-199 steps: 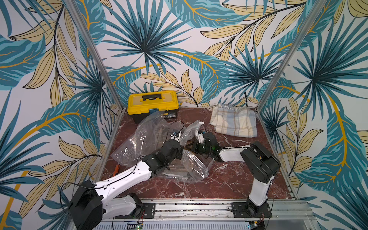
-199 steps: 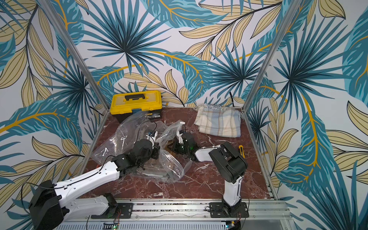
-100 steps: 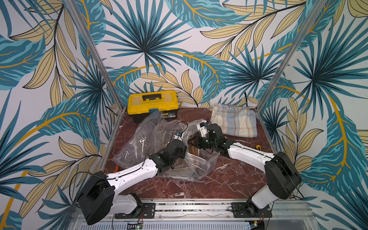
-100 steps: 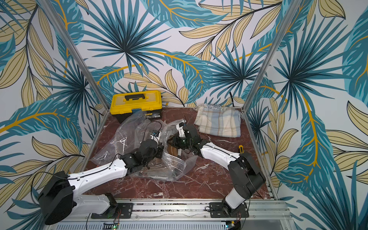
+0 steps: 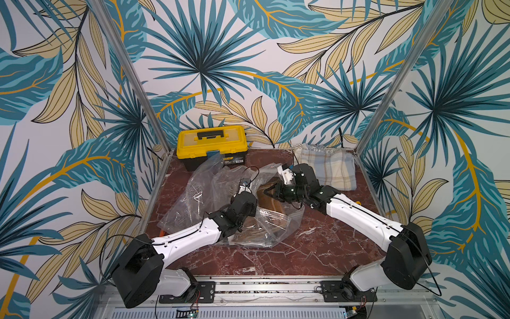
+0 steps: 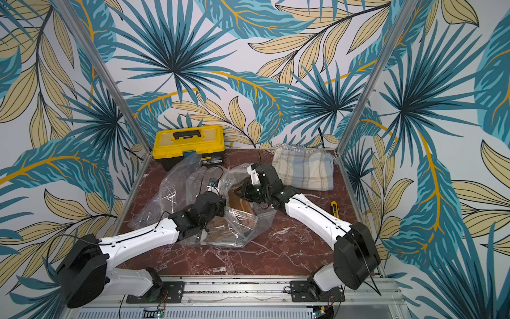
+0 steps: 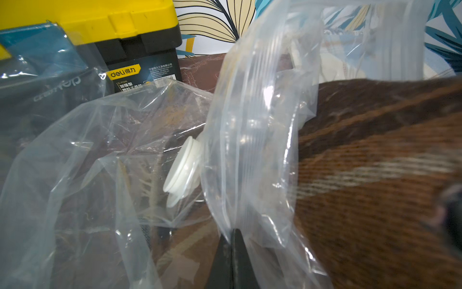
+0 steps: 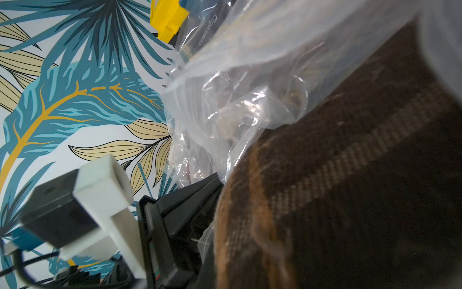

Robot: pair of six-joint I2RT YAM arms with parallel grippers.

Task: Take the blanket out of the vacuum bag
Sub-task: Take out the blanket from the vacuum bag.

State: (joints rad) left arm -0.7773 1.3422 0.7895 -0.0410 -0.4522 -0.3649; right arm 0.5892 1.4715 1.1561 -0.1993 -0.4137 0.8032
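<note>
The vacuum bag (image 5: 209,193) (image 6: 176,193) lies crumpled mid-table, crinkly and clear. Its round white valve (image 7: 182,170) shows in the left wrist view. A brown striped blanket (image 5: 271,203) (image 6: 238,203) (image 7: 375,175) (image 8: 350,187) sits in the bag, one end raised out of the mouth. My left gripper (image 7: 233,232) (image 5: 249,198) is shut on a fold of the bag's plastic beside the blanket. My right gripper (image 5: 271,192) (image 6: 244,193) is shut on the blanket's raised end; in the right wrist view the cloth lies against its fingers.
A yellow toolbox (image 5: 211,143) (image 6: 189,142) (image 7: 100,25) stands at the back left, touching the bag. A pale plaid cloth (image 5: 328,171) (image 6: 303,171) lies at the back right. A yellow utility knife (image 6: 334,207) rests near the right wall.
The right arm has unfolded, its elbow dropping toward the right wall while the gripper stays at the bag mouth. The brown blanket's end now rises out of the bag. The left gripper has barely moved.
</note>
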